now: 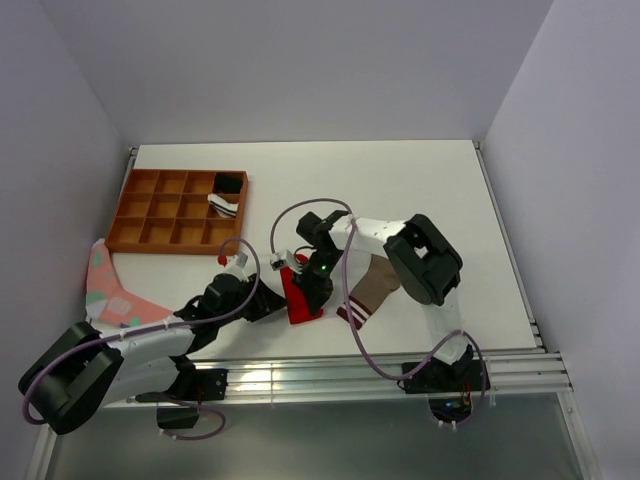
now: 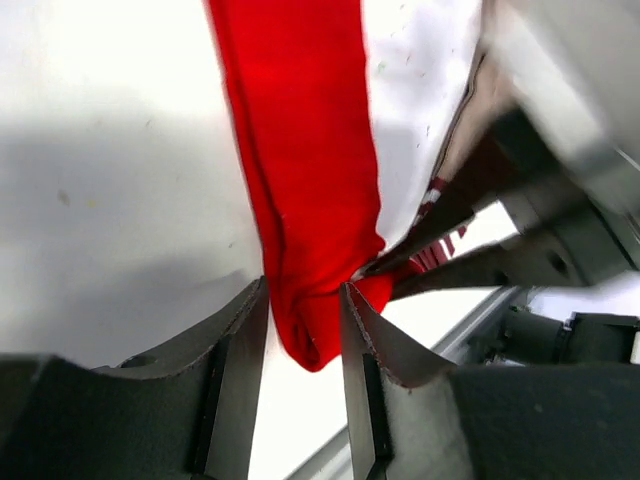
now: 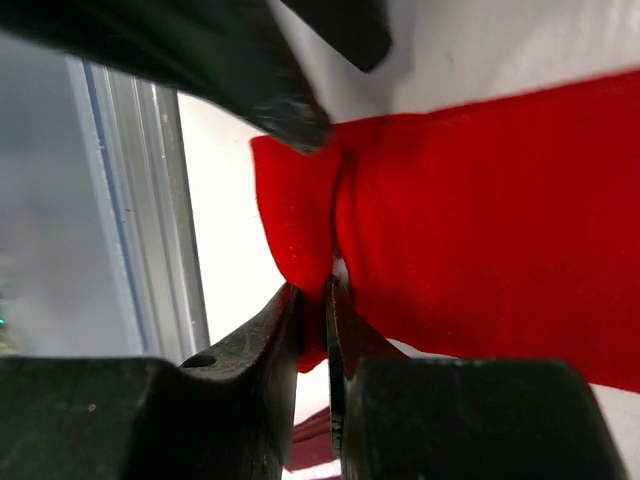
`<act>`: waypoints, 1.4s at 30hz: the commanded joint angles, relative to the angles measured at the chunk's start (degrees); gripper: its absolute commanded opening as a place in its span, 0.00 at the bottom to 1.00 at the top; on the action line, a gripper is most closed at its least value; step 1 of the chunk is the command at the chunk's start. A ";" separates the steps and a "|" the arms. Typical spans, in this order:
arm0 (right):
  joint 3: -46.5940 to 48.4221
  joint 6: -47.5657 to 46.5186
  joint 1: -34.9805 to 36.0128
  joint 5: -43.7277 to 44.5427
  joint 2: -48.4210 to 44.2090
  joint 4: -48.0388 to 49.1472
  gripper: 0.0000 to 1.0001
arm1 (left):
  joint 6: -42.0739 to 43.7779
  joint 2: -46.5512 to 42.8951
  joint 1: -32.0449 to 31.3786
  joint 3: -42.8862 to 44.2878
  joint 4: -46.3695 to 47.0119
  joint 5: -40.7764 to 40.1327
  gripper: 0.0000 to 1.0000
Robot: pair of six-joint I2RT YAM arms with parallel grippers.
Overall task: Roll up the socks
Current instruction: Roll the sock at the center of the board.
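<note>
Status: red sock (image 1: 300, 300) is lying near the middle of the near edge of the surface (image 1: 400, 190), running away from the rail (image 1: 350, 365). The tan sock (image 1: 378, 282) is sitting just beside it on the right, with its striped cuff (image 1: 350, 312) pointing at the near edge. Both arms are crowding over the red one.

Grips: right pincer (image 3: 312, 290) is pinching narrow on a fold of red fabric close to the sock's near end, and cloth is bunching around the tips. The left pincer (image 2: 303, 292) is standing about a third open, its fingers (image 2: 235, 360) flanking that same end. Cloth is touching both, but I can't tell if it's actually gripping or just straddling.

Handling, my read: it's looking like a light, limp knit with no stiffness, so it's going to sag and unroll the moment tension drops. Not slippery, not fragile. Best hold is looking like the very end, both layers together, one pincer per edge, so the roll is starting square. A single-layer pinch is risking a skewed roll.

Hard to see: from overhead the arms are covering part of the red sock, but bare table is showing between the two socks. No white patch is showing in any view. The tan sock's far end is hiding under the right arm. Wrist views are cropping the red sock's far end, and the background there is blurring out.
</note>
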 commanded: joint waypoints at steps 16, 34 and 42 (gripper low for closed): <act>13.78 2.88 -3.89 -3.75 12.64 -16.57 0.17 | 20.75 0.96 -11.14 0.67 16.04 -10.68 0.49; 17.74 2.26 -5.38 -2.87 16.60 -20.10 0.18 | 23.83 13.79 -11.67 2.61 25.62 -1.27 0.49; 18.18 2.26 -5.47 -3.14 16.96 -20.53 0.18 | 23.84 17.57 -11.76 3.66 25.18 -1.62 0.49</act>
